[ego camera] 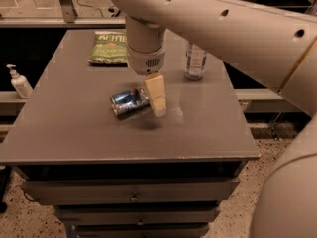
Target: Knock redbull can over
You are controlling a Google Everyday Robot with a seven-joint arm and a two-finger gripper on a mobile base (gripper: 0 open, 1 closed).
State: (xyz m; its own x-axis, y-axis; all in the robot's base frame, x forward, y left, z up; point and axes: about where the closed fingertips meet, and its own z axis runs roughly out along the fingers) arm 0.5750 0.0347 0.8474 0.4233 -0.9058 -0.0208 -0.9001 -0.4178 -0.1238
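Drawers (133,195) sit nearest to me, below and in front of the gripper (156,95), under the front edge of the grey table (74,133). Further in, the gripper hangs low over the middle of the tabletop, pointing down; whether it is wide or narrow I cannot tell from this angle. Immediately to its left the redbull can (129,102) lies on its side, one end so close to the gripper that I cannot say if they touch. By my reading the knock is done, so what remains is getting clear cleanly. I would lift straight up rather than sweep sideways, since any drag leftward could set the can rolling toward the table's edge. Well off to the left, beyond the table, stands a white pump bottle (19,82). Behind the gripper and to its right a clear water bottle (195,61) stands upright, so I would keep the arm from swinging that way. Behind and to the left lies a green snack bag (108,47), flat and well apart from the can.
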